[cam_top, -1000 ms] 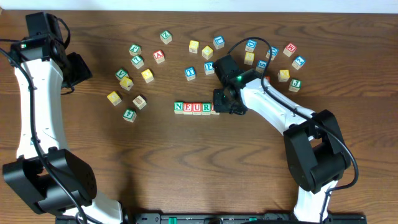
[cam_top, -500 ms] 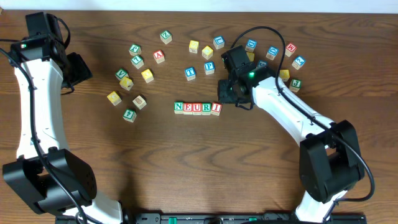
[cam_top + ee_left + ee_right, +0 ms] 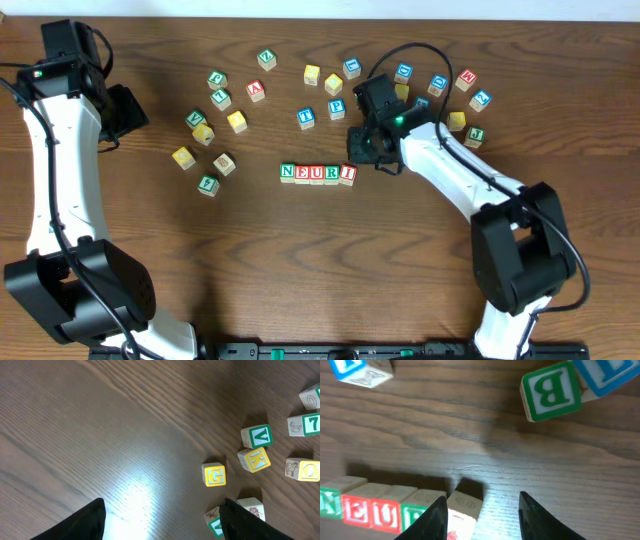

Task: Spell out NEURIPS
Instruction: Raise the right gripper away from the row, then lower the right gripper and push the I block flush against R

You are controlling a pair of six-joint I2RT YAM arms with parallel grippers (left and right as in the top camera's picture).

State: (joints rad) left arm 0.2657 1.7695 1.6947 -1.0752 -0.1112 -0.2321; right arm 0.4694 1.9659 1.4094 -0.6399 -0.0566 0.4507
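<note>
NEURI row (image 3: 318,173) set; right gripper (image 3: 482,507) spread, empty, near I (image 3: 348,173); next grab I to straighten it; left gripper (image 3: 162,517) spread.

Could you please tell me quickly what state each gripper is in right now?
Left gripper: open, holding nothing.
Right gripper: open, holding nothing.
</note>
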